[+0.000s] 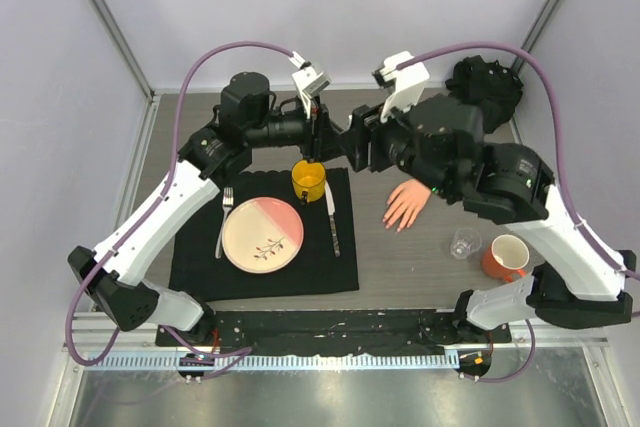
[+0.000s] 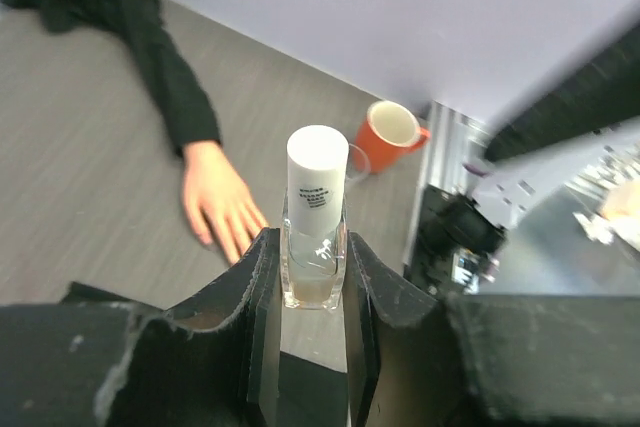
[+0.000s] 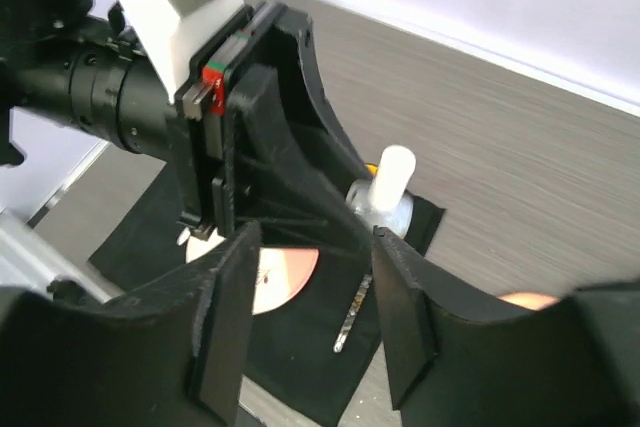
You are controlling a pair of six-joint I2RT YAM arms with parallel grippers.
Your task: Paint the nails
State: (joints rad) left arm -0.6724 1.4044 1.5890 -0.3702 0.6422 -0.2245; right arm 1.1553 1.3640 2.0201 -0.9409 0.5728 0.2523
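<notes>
Two arms reach in over the grey table [image 1: 420, 257] and meet above its far middle: the left arm [image 1: 150, 217] comes from the left, the right arm [image 1: 560, 237] from the right. A black mat [image 1: 200, 257] lies on the left half of the table. On it sit a pink-and-cream plate [image 1: 262, 234] and a yellow mug [image 1: 308, 180] at its far edge, with a fork [image 1: 225, 219] left of the plate and a knife [image 1: 332, 219] right of it.

The mannequin hand [image 1: 405, 205] lies flat on the bare table just right of the mat, fingers spread toward the near edge. Its black sleeve [image 2: 170, 87] runs off toward the far right corner. Nearer the right front stand an orange mug [image 1: 507, 257] and, just beside it, a small clear glass [image 1: 464, 243].

The left gripper [image 2: 313, 252] is clamped on a small clear bottle [image 2: 315, 237] with a white cap, held above the yellow mug. The right gripper [image 3: 317, 237] faces it, fingers apart and holding nothing (the white cap shows just beyond them).

The nails [image 1: 398, 223] are at the mannequin's fingertips, well apart from the bottle and too small to tell whether they carry any paint.
</notes>
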